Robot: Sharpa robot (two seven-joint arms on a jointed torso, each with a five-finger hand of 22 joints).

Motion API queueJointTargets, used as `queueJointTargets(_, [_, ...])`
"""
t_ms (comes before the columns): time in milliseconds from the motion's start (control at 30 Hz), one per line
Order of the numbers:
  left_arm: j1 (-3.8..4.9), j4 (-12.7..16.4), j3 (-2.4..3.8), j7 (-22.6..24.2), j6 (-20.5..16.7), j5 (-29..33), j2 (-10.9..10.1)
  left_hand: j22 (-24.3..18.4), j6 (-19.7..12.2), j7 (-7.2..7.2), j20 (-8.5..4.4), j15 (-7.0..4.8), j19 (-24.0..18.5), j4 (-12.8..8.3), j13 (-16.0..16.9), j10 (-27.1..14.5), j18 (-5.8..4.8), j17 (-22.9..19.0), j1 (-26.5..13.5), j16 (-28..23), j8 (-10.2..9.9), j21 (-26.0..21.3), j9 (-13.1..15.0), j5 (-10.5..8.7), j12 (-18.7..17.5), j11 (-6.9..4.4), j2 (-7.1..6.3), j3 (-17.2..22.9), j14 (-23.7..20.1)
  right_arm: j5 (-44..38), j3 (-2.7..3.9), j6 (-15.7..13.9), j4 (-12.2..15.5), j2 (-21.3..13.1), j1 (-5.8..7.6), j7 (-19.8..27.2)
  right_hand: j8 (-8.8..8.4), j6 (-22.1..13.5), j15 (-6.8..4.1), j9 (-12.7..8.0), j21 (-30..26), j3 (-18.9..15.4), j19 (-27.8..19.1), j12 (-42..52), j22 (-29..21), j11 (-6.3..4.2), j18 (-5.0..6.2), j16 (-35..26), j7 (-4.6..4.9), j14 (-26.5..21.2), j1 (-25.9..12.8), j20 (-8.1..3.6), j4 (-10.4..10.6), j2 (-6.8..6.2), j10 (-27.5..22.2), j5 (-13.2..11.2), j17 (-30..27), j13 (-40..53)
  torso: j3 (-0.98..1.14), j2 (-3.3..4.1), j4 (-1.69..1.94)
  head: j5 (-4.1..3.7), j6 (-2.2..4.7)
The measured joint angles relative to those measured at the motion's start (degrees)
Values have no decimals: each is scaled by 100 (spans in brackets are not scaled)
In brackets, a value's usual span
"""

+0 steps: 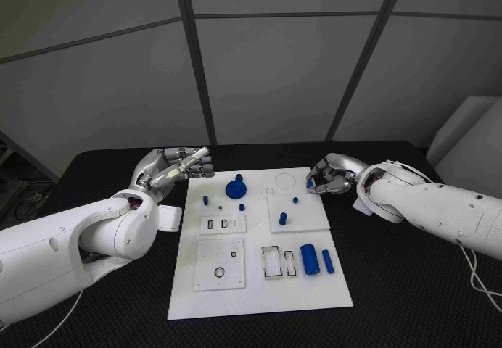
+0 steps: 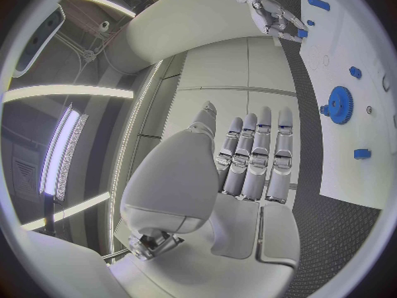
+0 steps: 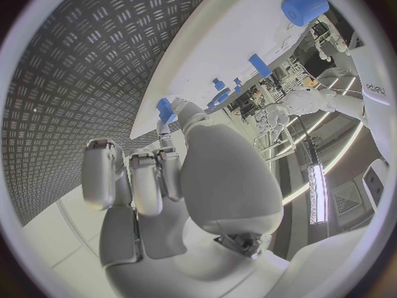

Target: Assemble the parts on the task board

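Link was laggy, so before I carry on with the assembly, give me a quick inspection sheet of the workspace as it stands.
Surface: black table, textured top.
Job's things: white task board in the middle; blue gear at its far side; large blue cylinder and slimmer blue peg lying at its near right; several small blue pegs standing mid-board.
Clutter: nothing seen.
Hands: left hand beside the board's far left corner, fingers extended, holding nothing; right hand at the far right corner, pinching a small blue part.
Cables: white cable trailing from the right arm.
Surroundings: grey panelled wall behind.
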Motion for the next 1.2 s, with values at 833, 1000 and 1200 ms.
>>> queueJointTargets(833, [0, 4, 0, -9, 0, 0, -10, 2, 0, 0, 0, 0, 0, 0, -1, 0, 0, 0, 0, 0, -25, 0, 0, 0, 0, 0, 0, 0, 0, -90, 0, 21, -71, 73, -3, -38, 178, 362, -67, 43, 0, 73, 52, 27, 0, -94, 0, 0, -132, 16, 2, -52, -23, 162, 11, 12, -1, 0, 5, 0, -4, -7, -24])
queueJointTargets(1000, [0, 4, 0, -15, 1, 0, -11, -3, 0, 0, 0, 0, 0, 0, -2, 0, 0, 0, 0, 0, -25, 0, 0, 0, 0, 0, 0, 0, 0, -93, 0, -23, -46, 72, -3, -44, 246, 515, -156, 52, 27, 186, 105, 55, 0, -177, 0, 0, -204, 10, 54, -105, -84, 253, 9, -96, -2, 0, 6, 0, -5, -3, -30])
queueJointTargets(1200, [0, 7, 0, -24, 4, 0, -19, -3, 0, 0, 0, 0, 0, 0, -2, 0, 0, 0, 0, 0, -23, 0, 0, 0, 0, 0, 0, 0, 0, -92, 1, -171, 123, 13, -4, -46, 283, 525, -156, 55, 27, 314, 133, 55, 0, -188, 0, 0, -234, 10, 123, -133, -168, 334, 2, -157, -2, 0, 7, -1, -5, -2, -37])
